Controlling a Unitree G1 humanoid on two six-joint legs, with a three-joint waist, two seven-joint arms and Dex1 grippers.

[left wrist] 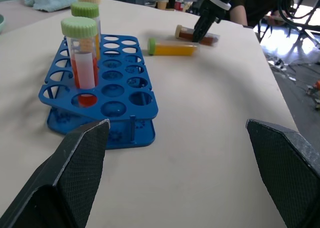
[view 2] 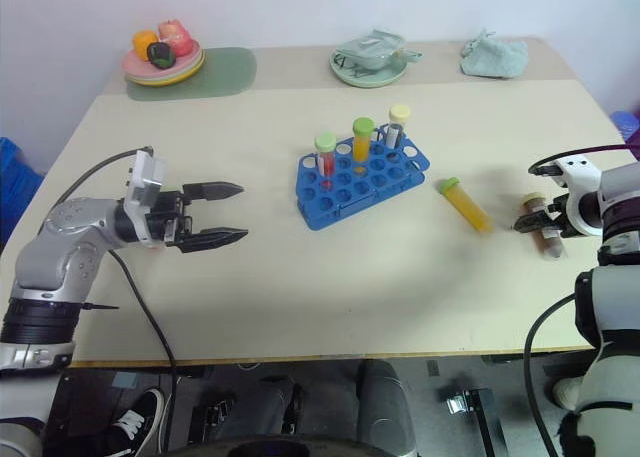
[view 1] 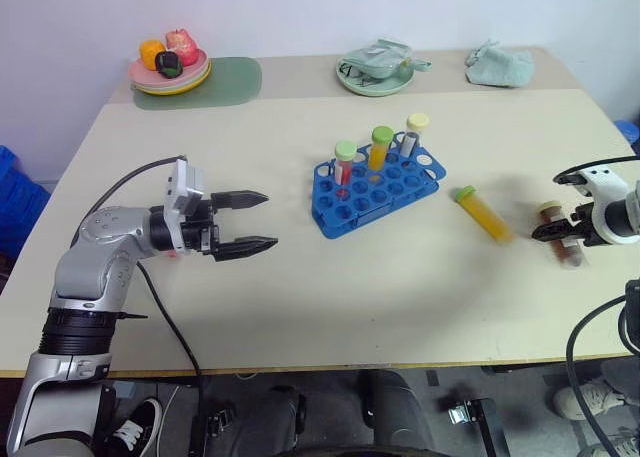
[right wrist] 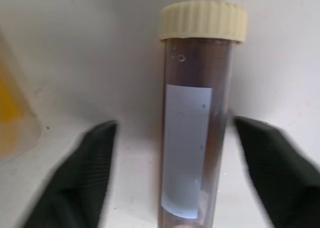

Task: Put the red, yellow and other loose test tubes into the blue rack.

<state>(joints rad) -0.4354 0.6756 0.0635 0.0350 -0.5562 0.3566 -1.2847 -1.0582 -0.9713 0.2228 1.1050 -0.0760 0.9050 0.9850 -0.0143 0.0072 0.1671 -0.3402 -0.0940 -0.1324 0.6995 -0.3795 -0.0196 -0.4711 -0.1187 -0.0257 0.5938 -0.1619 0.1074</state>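
Right wrist view: the right gripper point(right wrist: 172, 173) straddles the brown tube point(right wrist: 192, 138) lying on the desk point(view 1: 350, 287), fingers point(right wrist: 82, 178) apart, not touching it. Close evenly at mid-body before lifting. Beyond, a yellow tube point(view 1: 483, 213) lies loose; farther, the blue rack point(view 1: 378, 184) holds three. The left gripper point(view 1: 255, 220) hovers wide, empty.

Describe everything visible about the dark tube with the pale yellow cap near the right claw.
The dark tube is clear plastic with brown contents, a ribbed pale yellow screw cap and a white label along its side. It lies flat on the beige table, to the right of the loose yellow tube and not touching it. The right claw straddles it; in the right wrist view both fingers stand apart from its sides, not yet touching.
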